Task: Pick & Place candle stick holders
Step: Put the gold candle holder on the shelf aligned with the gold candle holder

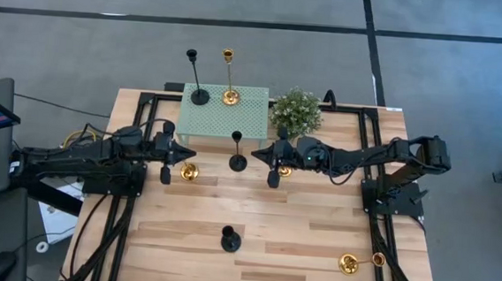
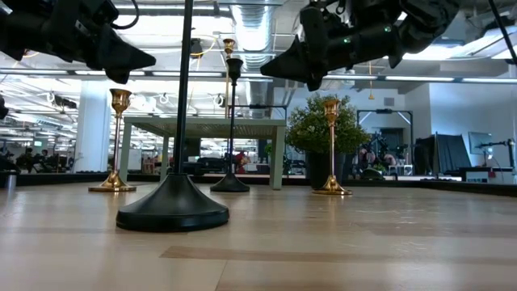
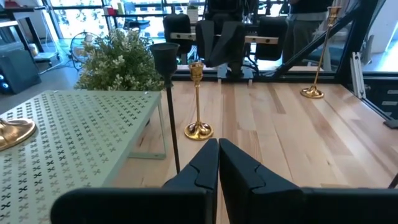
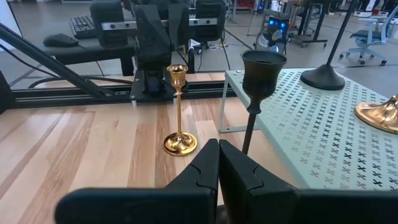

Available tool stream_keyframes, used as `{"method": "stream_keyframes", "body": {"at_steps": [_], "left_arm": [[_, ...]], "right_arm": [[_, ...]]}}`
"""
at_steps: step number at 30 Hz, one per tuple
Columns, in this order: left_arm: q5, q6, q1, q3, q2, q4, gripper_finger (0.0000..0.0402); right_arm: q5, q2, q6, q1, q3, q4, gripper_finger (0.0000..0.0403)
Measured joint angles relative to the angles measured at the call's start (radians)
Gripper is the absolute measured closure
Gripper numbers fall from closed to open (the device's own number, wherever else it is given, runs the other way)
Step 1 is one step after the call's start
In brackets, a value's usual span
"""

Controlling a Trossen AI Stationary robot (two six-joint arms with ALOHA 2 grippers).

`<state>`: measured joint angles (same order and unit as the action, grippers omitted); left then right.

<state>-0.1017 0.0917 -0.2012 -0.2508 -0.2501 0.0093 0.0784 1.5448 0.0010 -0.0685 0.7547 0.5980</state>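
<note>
A black candle stick holder (image 1: 199,95) and a gold one (image 1: 229,96) stand on the mint-green mesh table (image 1: 243,122). Another black holder (image 1: 237,162) stands on the wooden table between my two grippers. A gold holder (image 1: 189,171) stands under my left gripper (image 1: 194,155), and another gold one (image 1: 284,170) stands under my right gripper (image 1: 254,152). A third black holder (image 1: 230,239) stands near the front, and a gold one (image 1: 349,263) at the front right. Both grippers are shut, empty and above the table; they show shut in the left wrist view (image 3: 218,144) and the right wrist view (image 4: 218,144).
A bushy green potted plant (image 1: 296,111) stands right of the mint table. Black frame rails (image 1: 372,122) run along the table's sides. Bare wood lies at the front left (image 1: 172,250).
</note>
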Motion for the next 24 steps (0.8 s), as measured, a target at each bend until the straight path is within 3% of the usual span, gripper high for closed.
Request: {"method": "stream_keyframes", "body": {"at_steps": [17,20,24], "left_arm": [[0.000,0.000,0.000,0.000,0.000,0.000,0.0389],[0.000,0.000,0.000,0.000,0.000,0.000,0.0389],[0.000,0.000,0.000,0.000,0.000,0.000,0.0389]], "right_arm": [[0.005,0.000,0.013,-0.015,0.000,-0.016,0.0401],[0.010,0.000,0.049,-0.027,0.000,-0.016,0.0383],[0.035,0.000,0.061,-0.033,0.002,-0.024,0.0329]]}}
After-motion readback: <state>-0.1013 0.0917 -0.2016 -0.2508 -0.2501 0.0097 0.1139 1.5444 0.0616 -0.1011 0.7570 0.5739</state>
